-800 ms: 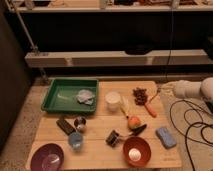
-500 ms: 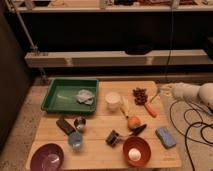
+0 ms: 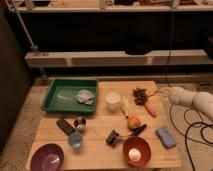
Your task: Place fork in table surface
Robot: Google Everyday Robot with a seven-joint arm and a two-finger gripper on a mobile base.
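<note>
The fork (image 3: 150, 110) is thin and dark and is held in my gripper above the table surface (image 3: 100, 125), a pale wooden plank top, near its right edge. My gripper (image 3: 163, 93) is on the end of the white arm (image 3: 187, 97) that reaches in from the right. It hovers at the table's right edge, beside a dark clump (image 3: 140, 95). It appears to hold the fork.
A green tray (image 3: 57, 100) with a crumpled grey item stands at the back left. A white cup (image 3: 113, 101), a yellow-handled utensil (image 3: 123, 108), an orange fruit (image 3: 133, 121), a blue sponge (image 3: 165, 137), an orange bowl (image 3: 136, 151) and a purple bowl (image 3: 48, 158) sit on the table. Black cables lie on the floor to the right.
The arm and gripper have shifted slightly down and left toward the table's right edge. The fork has moved with the gripper; the other objects have not moved.
</note>
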